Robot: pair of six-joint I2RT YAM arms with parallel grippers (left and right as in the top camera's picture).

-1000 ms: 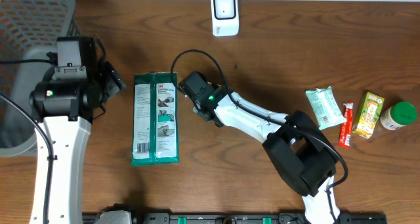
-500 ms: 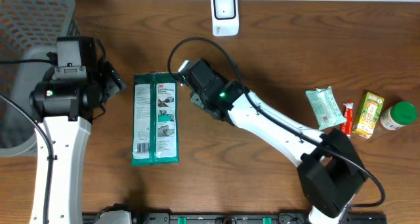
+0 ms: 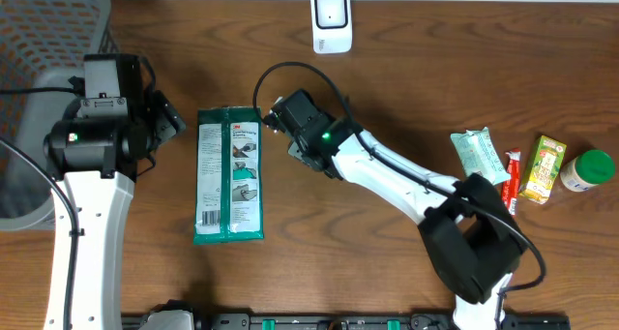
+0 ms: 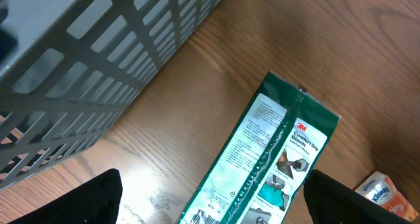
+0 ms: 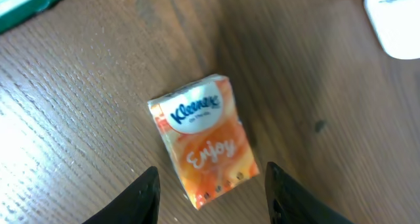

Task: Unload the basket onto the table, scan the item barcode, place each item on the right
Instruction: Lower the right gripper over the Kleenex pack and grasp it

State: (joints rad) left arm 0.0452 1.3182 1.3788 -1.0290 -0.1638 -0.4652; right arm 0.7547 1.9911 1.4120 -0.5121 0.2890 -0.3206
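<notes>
Right gripper [image 5: 211,177]: released. In your right wrist view, its two dark fingertips stand apart at 9 and 3 o'clock of the Kleenex pack and clasp nothing.
Kleenex pack [image 5: 203,140]: the orange tissue packet lies flat on the table [image 3: 406,69], label up, between the right fingers. Bare wood shows along its 9 o'clock side. Its 3 o'clock edge lies close to the other finger, and you cannot tell whether they touch. In your overhead view the packet is hidden under the gripper head.
Scanner [image 3: 331,20]: a white unit at the table's 12 o'clock edge. It sits at about 12 o'clock from the right gripper, apart from it.
Left gripper [image 4: 216,201]: released. Your left wrist view shows its fingertips spread wide above the wood, with nothing held between them.
Glove pack [image 3: 229,175]: a long green packet lying flat, with its long axis running 12 to 6 o'clock. You find it between the two arms, at 4 o'clock of the left gripper and just beside the right gripper at its 8 o'clock.
Basket [image 3: 39,40]: grey mesh, in the table's 10 o'clock corner behind the left arm.
Goods at the 3 o'clock edge: a pale green wipes packet [image 3: 477,159], a red tube [image 3: 510,183], a yellow juice carton [image 3: 543,168] and a green-lidded jar [image 3: 588,170]. They lie side by side, well apart from both grippers.
</notes>
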